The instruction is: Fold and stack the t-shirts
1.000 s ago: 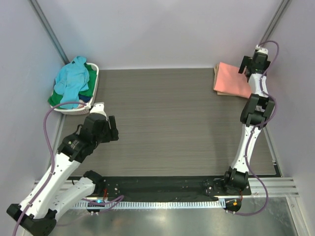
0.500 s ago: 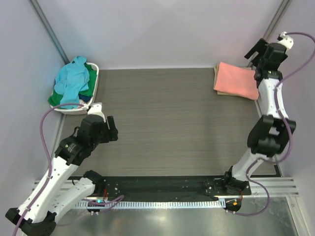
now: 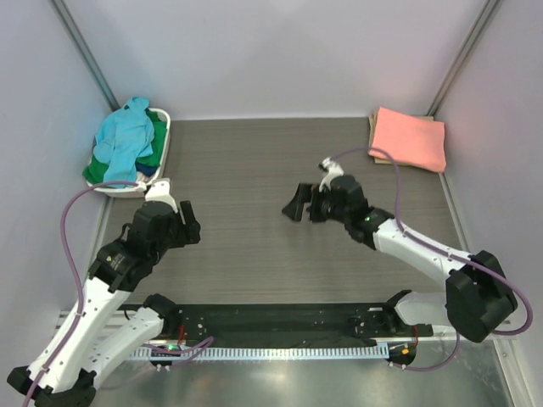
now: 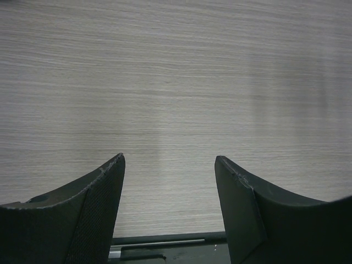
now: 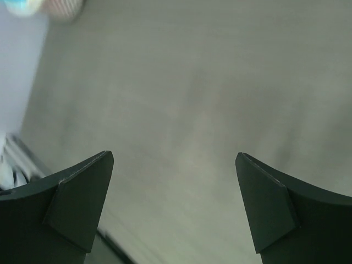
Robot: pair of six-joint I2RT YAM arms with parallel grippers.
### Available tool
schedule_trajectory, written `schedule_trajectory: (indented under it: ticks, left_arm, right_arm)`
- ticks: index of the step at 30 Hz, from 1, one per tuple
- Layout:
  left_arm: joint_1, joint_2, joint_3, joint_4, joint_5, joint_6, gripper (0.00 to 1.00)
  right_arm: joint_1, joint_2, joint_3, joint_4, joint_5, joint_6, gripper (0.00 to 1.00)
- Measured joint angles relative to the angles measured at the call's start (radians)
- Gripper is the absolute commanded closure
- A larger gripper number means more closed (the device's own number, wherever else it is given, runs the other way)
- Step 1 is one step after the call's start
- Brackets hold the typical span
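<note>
Right tool (image 3: 296, 203) — wide, empty — has swung from the salmon-pink t-shirt (image 3: 410, 138) to the table (image 3: 246, 161) centre.

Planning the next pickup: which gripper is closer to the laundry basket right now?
Left. The left gripper hangs just on the near side of the basket; the right gripper is farther off, near the middle of the table.
</note>
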State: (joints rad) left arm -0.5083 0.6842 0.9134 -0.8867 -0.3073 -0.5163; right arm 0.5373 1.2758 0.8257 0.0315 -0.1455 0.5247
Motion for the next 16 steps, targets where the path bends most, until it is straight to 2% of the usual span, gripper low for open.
schedule_trajectory:
  ticks: [3, 7, 8, 12, 16]
  left_arm:
    - [0.0, -0.023, 0.0, -0.001, -0.019, -0.001, 0.29]
    - [0.0, -0.077, 0.0, 0.0, -0.05, -0.006, 0.05]
    - [0.0, -0.088, 0.0, -0.001, -0.054, -0.007, 0.02]
    - [0.0, -0.141, 0.0, -0.002, -0.096, -0.018, 0.0]
    - [0.001, -0.151, 0.0, -0.01, -0.151, -0.035, 0.0]
  right_arm:
    - [0.081, -0.024, -0.159, -0.005, -0.048, 0.05, 0.0]
    - [0.132, -0.128, -0.347, 0.049, -0.09, 0.142, 0.0]
    - [0.139, -0.165, -0.383, 0.059, -0.095, 0.16, 0.0]
    - [0.156, -0.329, -0.487, 0.076, -0.097, 0.21, 0.0]
    - [0.156, -0.429, -0.52, 0.07, -0.082, 0.216, 0.0]
